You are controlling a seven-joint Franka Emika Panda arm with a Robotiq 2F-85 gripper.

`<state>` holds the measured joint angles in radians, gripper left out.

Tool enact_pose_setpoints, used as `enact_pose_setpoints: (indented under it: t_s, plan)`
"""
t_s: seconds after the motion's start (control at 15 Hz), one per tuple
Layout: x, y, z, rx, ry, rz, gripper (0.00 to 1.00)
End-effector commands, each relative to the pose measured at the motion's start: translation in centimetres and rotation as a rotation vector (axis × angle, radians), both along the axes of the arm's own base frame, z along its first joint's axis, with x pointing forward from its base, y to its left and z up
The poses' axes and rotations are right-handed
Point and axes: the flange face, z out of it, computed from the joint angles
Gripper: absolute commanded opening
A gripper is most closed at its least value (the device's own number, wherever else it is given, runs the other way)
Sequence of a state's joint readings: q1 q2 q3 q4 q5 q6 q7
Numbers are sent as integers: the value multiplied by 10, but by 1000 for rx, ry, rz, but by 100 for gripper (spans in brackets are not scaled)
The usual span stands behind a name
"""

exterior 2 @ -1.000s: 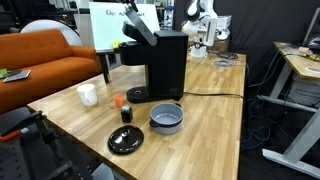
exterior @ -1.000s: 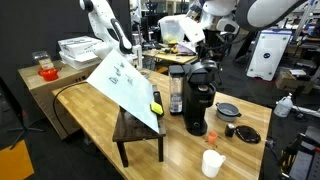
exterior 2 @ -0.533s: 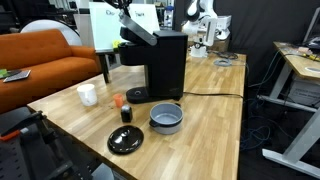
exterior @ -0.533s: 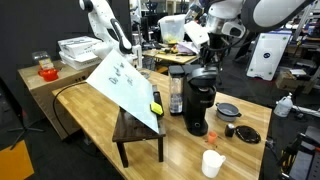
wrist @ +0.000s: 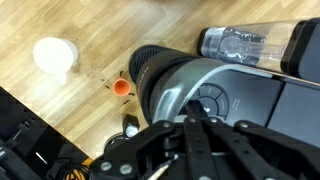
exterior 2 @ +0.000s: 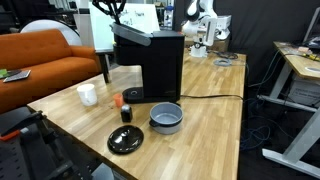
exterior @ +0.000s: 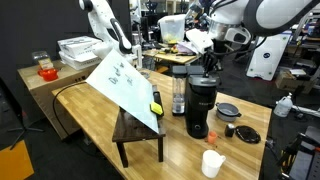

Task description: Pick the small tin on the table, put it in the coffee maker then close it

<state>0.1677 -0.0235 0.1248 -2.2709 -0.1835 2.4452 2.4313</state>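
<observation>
Tool [exterior: 211, 63] closed over coffee maker [exterior: 201, 105] | clear jar [exterior: 177, 92] just beside it | bowl [exterior 2: 166, 118], white cup [exterior: 212, 163] near

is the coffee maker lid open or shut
Open, partly. In an exterior view the rounded top is tilted up off the coffee maker body, with a gap visible.

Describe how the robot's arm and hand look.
The arm is white, made of thick rounded segments with darker bands at the joints. The hand is black, built from angular linkage bars that taper into slim fingers.
</observation>
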Motion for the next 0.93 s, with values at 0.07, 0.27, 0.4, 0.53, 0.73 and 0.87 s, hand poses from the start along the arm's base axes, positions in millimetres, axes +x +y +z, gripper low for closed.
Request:
enact_pose_setpoints:
  t_s: [0.07,0.27,0.4,0.53,0.73,0.87]
  plan:
    - [-20,8,12,51,10,23,0]
    - [-25,5,6,63,32,29,0]
    - [-27,3,0,74,46,26,0]
    - [-27,3,-7,88,61,20,0]
    - [-28,3,-13,98,72,11,0]
    - [-26,1,-21,28,45,34,0]
